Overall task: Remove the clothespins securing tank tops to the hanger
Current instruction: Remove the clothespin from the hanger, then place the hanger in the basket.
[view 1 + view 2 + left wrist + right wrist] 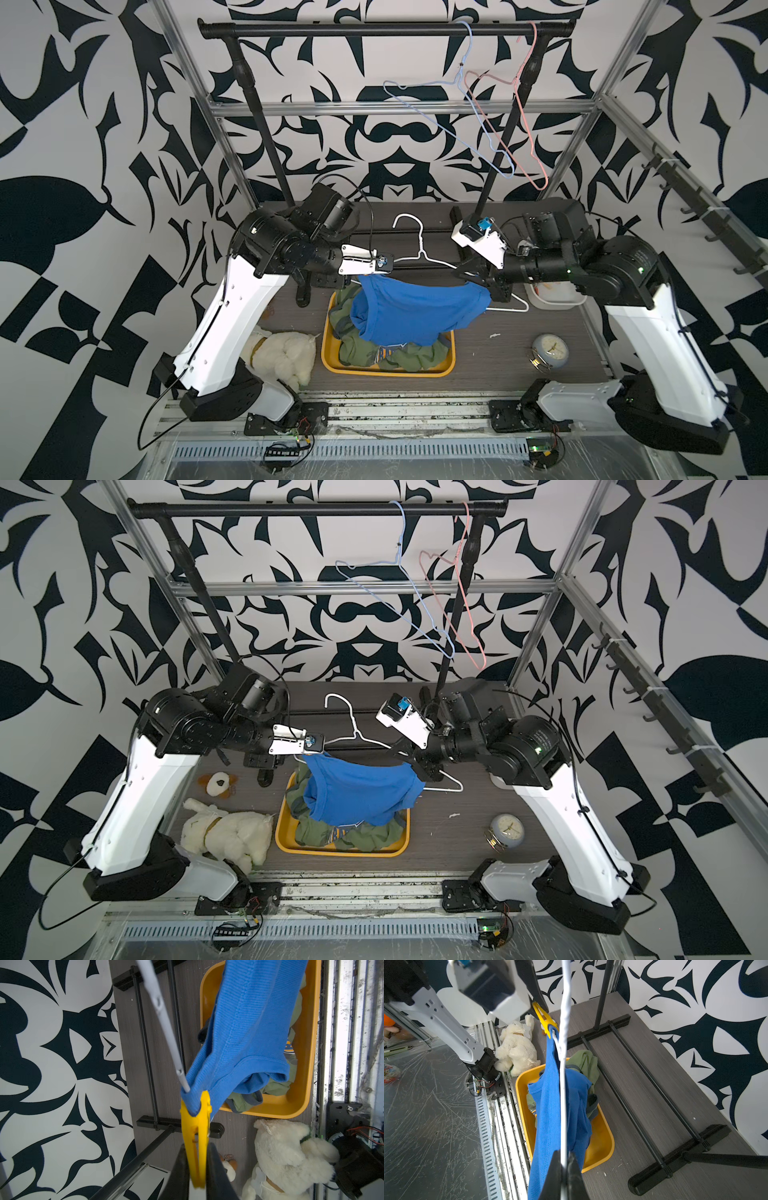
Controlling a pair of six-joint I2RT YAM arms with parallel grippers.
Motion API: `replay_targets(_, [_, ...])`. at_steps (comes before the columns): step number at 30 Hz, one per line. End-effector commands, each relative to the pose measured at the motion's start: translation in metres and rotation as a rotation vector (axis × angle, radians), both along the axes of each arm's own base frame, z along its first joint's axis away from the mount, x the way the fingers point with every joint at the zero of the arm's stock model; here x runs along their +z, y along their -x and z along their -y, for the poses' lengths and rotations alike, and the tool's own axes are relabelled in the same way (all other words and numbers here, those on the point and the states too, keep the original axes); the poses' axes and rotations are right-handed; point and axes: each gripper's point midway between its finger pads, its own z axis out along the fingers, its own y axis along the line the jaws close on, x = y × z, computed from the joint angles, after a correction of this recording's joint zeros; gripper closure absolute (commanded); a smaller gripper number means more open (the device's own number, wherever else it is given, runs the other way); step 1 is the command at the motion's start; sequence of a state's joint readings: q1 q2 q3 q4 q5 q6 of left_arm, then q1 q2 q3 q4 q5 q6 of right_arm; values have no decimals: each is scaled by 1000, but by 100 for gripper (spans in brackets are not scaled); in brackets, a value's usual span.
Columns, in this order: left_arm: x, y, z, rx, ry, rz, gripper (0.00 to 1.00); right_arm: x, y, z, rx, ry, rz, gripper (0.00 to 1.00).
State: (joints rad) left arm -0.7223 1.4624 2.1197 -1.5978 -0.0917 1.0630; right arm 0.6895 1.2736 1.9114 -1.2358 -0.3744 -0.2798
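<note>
Two arms (232,316) of white shell links, black joints (270,237), thin black cables (146,419), white wrist housings (484,245)

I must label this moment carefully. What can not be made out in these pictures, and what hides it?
- Olive green tank tops in the yellow plastic tray: both top views, mostly under the bright blue tank top.
- White plastic tub: top view, contents partly behind the right arm.
- Left gripper, shut on the yellow plastic clothespin: left wrist view, fingers cut off by the edge.
</note>
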Motion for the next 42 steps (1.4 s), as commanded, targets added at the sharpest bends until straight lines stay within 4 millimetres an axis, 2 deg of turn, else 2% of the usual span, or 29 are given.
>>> replay_targets(1, [-12,29,-24,10,-71,-92,100,10,-13,-5,-30,-30,49,100])
replay_targets(10, [-12,31,-31,25,-70,-68,100,12,-18,-3,-45,-27,79,100])
replay_targets(21, [-9,26,-30,32,-63,-36,100,-20,-42,1,-114,78,56,100])
replay_targets(26, [-5,26,-28,48,-30,-33,100,-15,-35,-6,-70,32,35,100])
replay_targets(33, [25,37,-4,97,212,-72,100,-6,-20,-28,44,-80,-21,100])
replay_targets(35, [32,43,0,94,264,-88,100,-15,-22,-36,64,-87,-61,100])
replay_targets(42, [60,53,11,92,405,-110,100,-69,-42,-66,79,-109,-226,100])
